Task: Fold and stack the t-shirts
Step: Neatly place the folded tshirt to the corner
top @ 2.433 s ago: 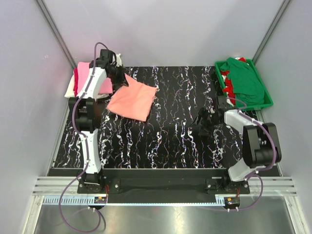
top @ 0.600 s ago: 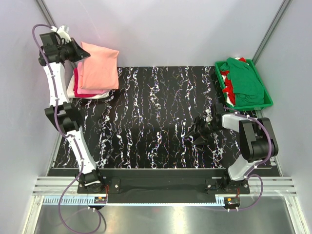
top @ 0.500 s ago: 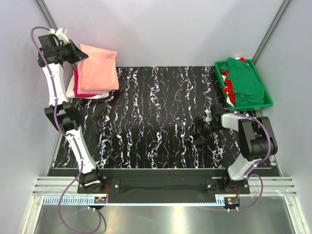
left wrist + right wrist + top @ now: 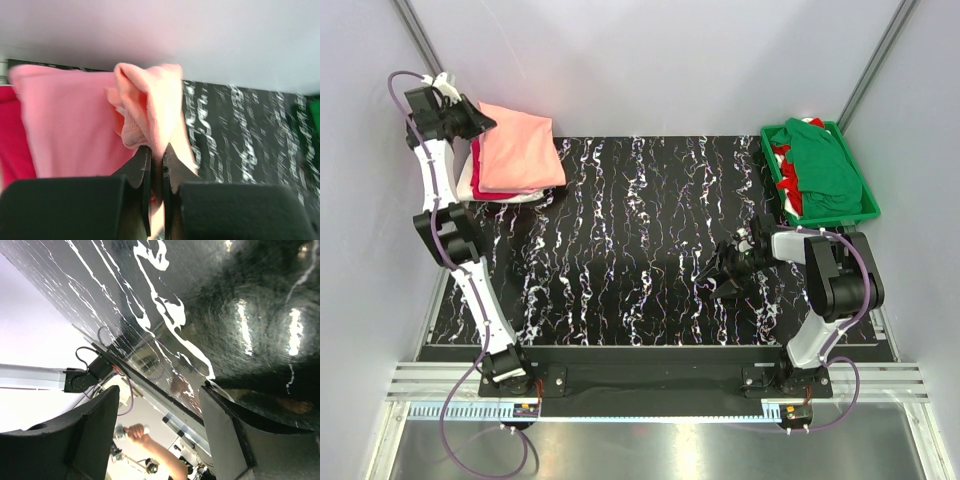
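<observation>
The folded salmon-peach t-shirt (image 4: pixel 520 148) lies on top of the stack at the table's far left, over a bright pink shirt (image 4: pixel 478 172) and a white one (image 4: pixel 467 187). My left gripper (image 4: pixel 480 117) is at the stack's far left corner, shut on a bunched edge of the salmon-peach shirt (image 4: pixel 150 115). My right gripper (image 4: pixel 712 278) is open and empty, low over the black marbled table (image 4: pixel 640 230) at the right. A dark green shirt (image 4: pixel 830 165) and a red one (image 4: pixel 787 175) lie in the green tray (image 4: pixel 868 205).
The green tray stands at the far right corner. Grey walls close in the table on the left, back and right. The left arm stretches up along the left wall.
Earlier the left gripper held the salmon-peach shirt spread on the table; it has carried it onto the stack. In the last half second it lowered and the shirt settled flatter.
</observation>
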Tool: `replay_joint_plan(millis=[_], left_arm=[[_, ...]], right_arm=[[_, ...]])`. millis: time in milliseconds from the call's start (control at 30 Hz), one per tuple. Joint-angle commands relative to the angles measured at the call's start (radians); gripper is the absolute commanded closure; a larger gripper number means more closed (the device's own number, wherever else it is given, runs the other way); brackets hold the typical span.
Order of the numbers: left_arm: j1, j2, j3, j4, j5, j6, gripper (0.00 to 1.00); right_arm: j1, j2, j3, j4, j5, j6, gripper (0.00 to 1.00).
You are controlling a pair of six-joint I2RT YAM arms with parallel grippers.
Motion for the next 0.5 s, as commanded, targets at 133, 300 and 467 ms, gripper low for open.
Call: replay_joint_plan(millis=[133, 300, 467], left_arm=[[0.020, 0.051, -0.046, 0.336, -0.233, -0.031, 0.99], [0.021, 0.148, 0.003, 0.472, -0.457, -0.068, 0.89], [0.008, 0.180, -0.007, 0.591, -0.544, -0.077, 0.20]], right_arm=[[0.003, 0.065, -0.024, 0.011, 0.205, -0.061, 0.27], [0.003, 0.107, -0.044, 0.069, 0.184, -0.033, 0.27], [0.003, 0.174, -0.033, 0.089, 0.150, -0.038, 0.28]])
